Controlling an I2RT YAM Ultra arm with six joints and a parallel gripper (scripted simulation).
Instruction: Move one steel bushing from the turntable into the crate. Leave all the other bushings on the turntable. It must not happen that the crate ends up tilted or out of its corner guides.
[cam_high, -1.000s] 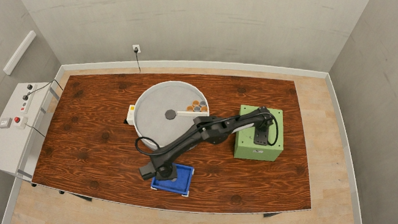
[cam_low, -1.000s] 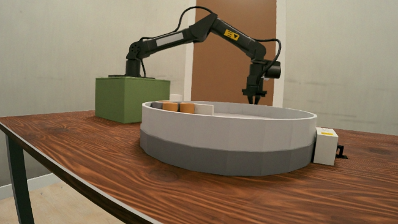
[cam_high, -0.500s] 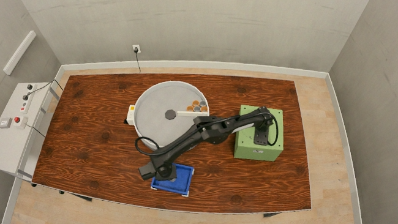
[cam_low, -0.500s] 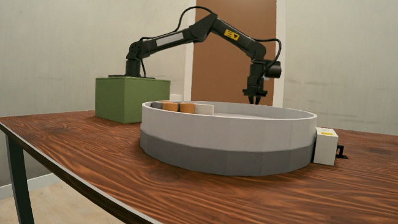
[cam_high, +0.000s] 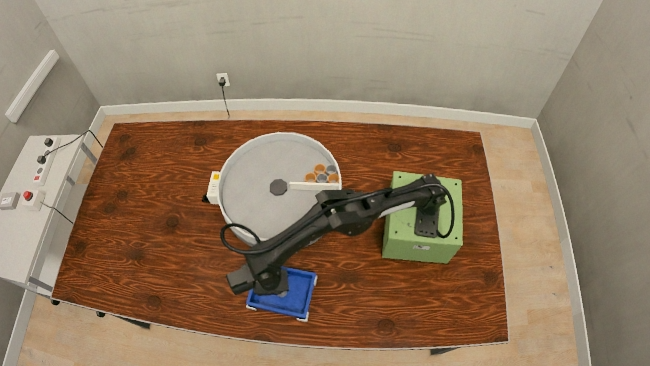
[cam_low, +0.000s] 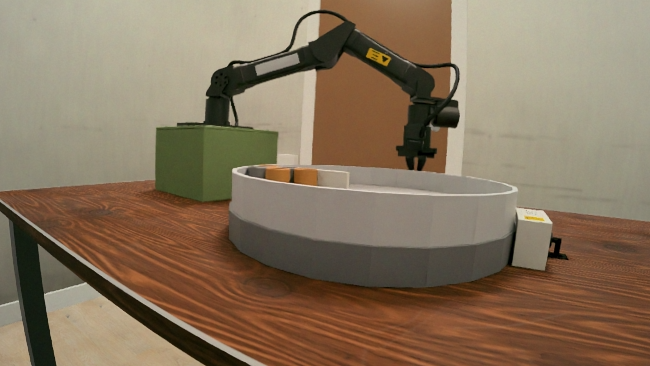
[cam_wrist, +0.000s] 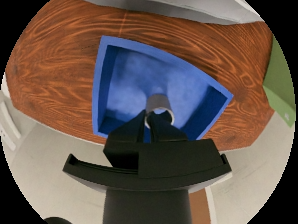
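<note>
So from where I'm standing this looks mostly done, just not finished. The gripper (cam_wrist: 158, 121) is clamped on a steel bushing (cam_wrist: 160, 103), and in the wrist view you can see that little grey cylinder pinched at the fingertips with the blue crate (cam_wrist: 116, 70) right underneath it. From above, the arm stretches from its green pedestal (cam_high: 400, 235) across to the crate (cam_high: 300, 295) at the near edge of the table, wrist parked over the crate's left side. So pickup and carry look sorted; what's left, I reckon, is lowering a bit, letting go, and backing off. I can't tell how high the bushing hangs above the crate floor. Back on the turntable (cam_high: 250, 165) the rest of the bushings (cam_high: 322, 173), a mix of orange and grey ones, sit bunched against the white divider bar (cam_high: 307, 186) near the rim, which is where they're meant to be.
</note>
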